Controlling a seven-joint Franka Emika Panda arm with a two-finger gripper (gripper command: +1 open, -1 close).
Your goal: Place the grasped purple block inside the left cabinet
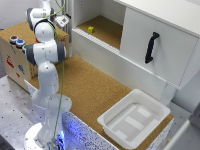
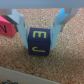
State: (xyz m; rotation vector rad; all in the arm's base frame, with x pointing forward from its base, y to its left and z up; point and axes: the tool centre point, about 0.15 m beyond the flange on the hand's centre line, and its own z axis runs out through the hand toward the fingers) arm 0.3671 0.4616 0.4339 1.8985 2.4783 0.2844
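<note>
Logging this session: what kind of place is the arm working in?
Most likely a robotics lab bench: a cork-topped table carrying a mock white cupboard, a plastic tray, and a lettered toy block held in the gripper.

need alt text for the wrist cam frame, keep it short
The claw, with pale blue fingers, is closed on a dark purple cube block bearing yellow letters, which is held well above the brown cork-textured surface. A pink block with dark lettering sits partly cut off at the frame edge.
</note>
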